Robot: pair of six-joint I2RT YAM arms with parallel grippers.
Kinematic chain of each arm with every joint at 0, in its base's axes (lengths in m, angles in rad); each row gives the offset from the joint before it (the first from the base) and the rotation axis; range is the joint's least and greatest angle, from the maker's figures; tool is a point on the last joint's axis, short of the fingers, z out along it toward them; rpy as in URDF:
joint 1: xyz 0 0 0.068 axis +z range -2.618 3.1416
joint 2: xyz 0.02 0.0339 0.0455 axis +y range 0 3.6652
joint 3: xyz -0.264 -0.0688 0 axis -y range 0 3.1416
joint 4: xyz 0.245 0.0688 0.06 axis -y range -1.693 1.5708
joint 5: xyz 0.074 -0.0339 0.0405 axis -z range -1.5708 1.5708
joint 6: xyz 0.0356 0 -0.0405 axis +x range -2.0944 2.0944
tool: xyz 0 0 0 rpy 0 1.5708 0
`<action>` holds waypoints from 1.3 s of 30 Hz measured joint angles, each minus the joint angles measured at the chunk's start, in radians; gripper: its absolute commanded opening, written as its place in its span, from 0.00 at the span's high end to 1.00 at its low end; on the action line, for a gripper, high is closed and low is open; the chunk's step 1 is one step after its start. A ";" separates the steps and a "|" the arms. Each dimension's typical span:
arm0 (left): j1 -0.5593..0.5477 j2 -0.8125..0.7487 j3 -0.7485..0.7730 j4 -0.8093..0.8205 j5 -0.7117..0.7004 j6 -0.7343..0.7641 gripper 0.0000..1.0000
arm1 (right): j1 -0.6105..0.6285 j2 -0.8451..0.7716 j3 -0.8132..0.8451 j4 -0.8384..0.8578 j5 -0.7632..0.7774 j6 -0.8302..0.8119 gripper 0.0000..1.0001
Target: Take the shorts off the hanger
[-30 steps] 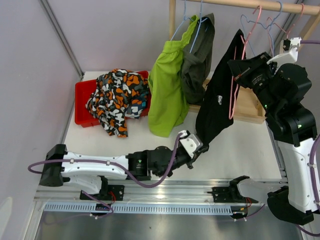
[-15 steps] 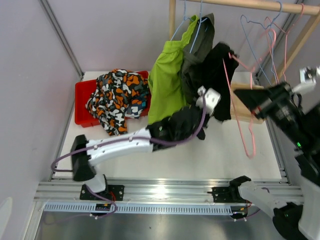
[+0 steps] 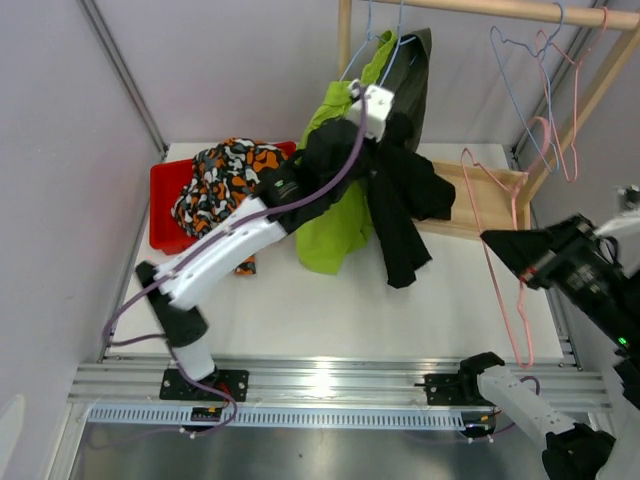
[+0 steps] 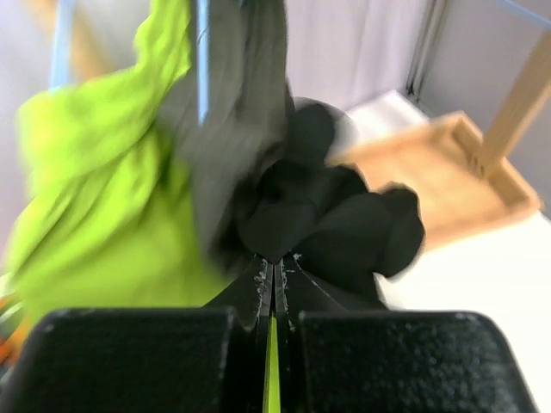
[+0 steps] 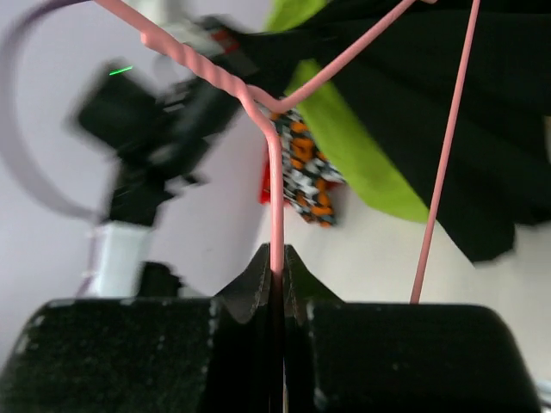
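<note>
My left gripper (image 3: 392,128) is raised in front of the rail and shut on the black shorts (image 3: 400,205), which hang free below it. In the left wrist view its jaws (image 4: 274,262) pinch the black shorts (image 4: 344,215). The lime green shorts (image 3: 335,205) and the dark grey-olive shorts (image 3: 412,65) hang on blue hangers just behind. My right gripper (image 3: 492,240) is shut on a bare pink hanger (image 3: 505,290), held low at the right, apart from the shorts. In the right wrist view its jaws (image 5: 275,258) clamp the hanger wire (image 5: 275,172). Patterned shorts (image 3: 230,180) lie on the red bin.
A wooden rail (image 3: 500,10) crosses the top, with empty blue and pink hangers (image 3: 550,70) at its right end. A wooden tray (image 3: 500,190) sits at the back right. The red bin (image 3: 162,195) stands at the back left. A grey wall runs along the left.
My left arm has swung up from the table front to the rail, carrying the black shorts off the pink hanger. My right arm has dropped down and right with the bare hanger.
</note>
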 measured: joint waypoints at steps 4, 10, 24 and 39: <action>-0.029 -0.277 -0.196 -0.054 -0.034 0.012 1.00 | 0.013 0.122 -0.023 0.001 0.096 -0.079 1.00; 0.091 -0.580 -0.238 -0.063 -0.121 0.112 1.00 | -0.007 0.374 0.090 0.061 0.189 -0.174 1.00; 0.851 0.019 0.439 -0.178 0.304 -0.081 1.00 | -0.233 0.433 -0.040 0.256 0.026 -0.227 1.00; 0.838 0.056 -0.292 0.037 0.515 -0.216 0.87 | -0.369 0.479 -0.211 0.425 -0.088 -0.244 1.00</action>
